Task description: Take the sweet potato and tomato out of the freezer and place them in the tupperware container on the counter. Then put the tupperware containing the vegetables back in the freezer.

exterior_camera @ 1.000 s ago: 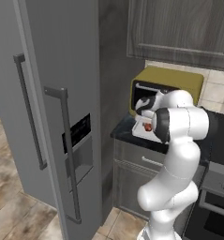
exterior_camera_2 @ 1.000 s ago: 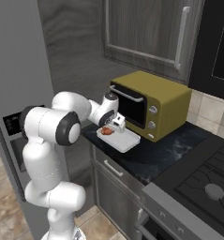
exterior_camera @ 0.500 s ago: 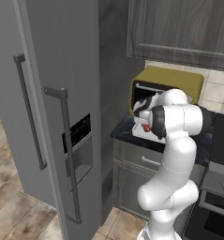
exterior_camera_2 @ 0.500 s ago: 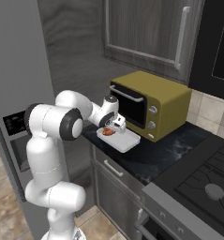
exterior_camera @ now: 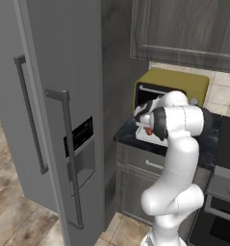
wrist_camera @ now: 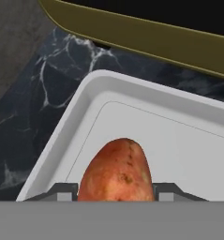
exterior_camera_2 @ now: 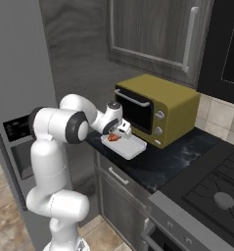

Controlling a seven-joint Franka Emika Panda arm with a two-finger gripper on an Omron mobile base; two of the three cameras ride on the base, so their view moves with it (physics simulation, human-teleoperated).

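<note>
**Hand over tray, sweet potato between the fingers**

Hand [exterior_camera_2: 119, 133] low over the tupperware container [exterior_camera_2: 133, 148], closed on the sweet potato [wrist_camera: 117, 171], with one finger tip [wrist_camera: 62, 191] showing at each side of it in the hand view. Sweet potato [exterior_camera_2: 113, 138] just above the tray floor, toward the near left corner; touching the floor or not, cannot tell. Tupperware container [wrist_camera: 179, 136] spread beneath and ahead of the hand, flat on the dark marbled table [wrist_camera: 33, 93], its rim curving round to the left. Directly beyond the hand, just past the tray's far edge, mustard-yellow microwave [exterior_camera_2: 160, 110] with dark door, close but apart from the tray. Above that, grey wall cabinets [exterior_camera_2: 152, 29]. Off to the arm's left, well apart from the hand, freezer [exterior_camera: 54, 96], tall and grey, doors shut, long dark bar handles [exterior_camera: 70, 158] facing out. To the right of the hand, past the microwave, a stove top [exterior_camera_2: 214, 188] level with the table [exterior_camera_2: 157, 164]. Below the tray, grey drawer fronts [exterior_camera: 140, 166].
</note>
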